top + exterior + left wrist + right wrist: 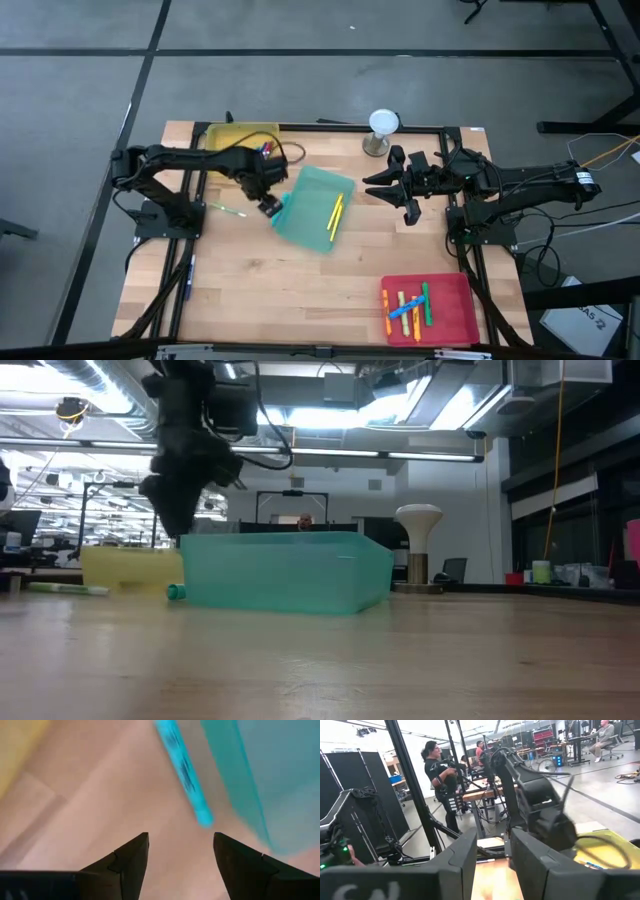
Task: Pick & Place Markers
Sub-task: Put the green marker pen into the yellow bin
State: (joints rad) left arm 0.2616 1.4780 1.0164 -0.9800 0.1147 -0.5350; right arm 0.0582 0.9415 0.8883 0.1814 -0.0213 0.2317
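Left gripper: fingers apart, empty, poised over teal marker just beside green tray, lined up to straddle it
Right gripper: parked aloft, part-open, empty
Other markers: 2 yellow in green tray, several in red tray

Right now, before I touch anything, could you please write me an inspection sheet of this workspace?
Surface: wooden table, black frame around it.
Job's things: two yellow markers in the teal tray; one teal marker on the wood beside that tray; one green marker loose on the table; several markers in the red tray; a few in the yellow tray.
Clutter: white lamp at the far edge.
Grippers: left claw open, hovering above the teal marker; right claw waits on the right side, empty.
Cables: along both arms and off the right side.
Surroundings: people and desks behind.
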